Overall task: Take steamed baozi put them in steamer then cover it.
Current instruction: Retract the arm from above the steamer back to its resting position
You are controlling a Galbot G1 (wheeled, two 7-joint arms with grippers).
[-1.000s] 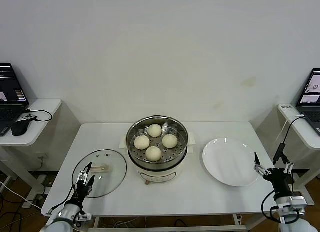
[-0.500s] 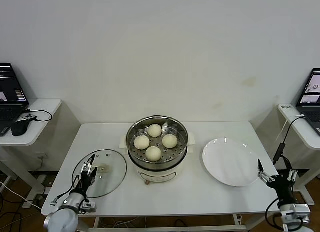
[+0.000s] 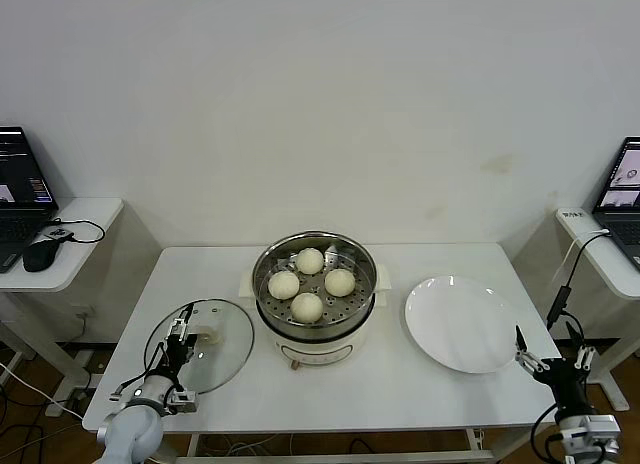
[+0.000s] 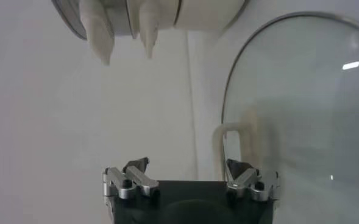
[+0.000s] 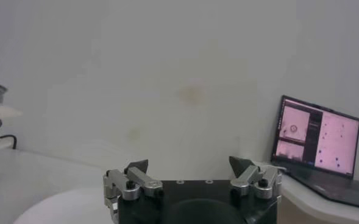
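Left end effector (image 3: 178,336), open and empty, hovers over the lid (image 3: 200,346) near the desk's left edge; buns (image 3: 307,306) loaded, steamer (image 3: 314,299) uncovered.

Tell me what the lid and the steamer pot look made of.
The lid looks like clear glass with a thin metal rim: the table shows through it and it glints. Its handle looks like cream plastic, probably. The steamer pot looks like polished stainless steel, reflective with a perforated tray, on a cream, likely plastic, base.
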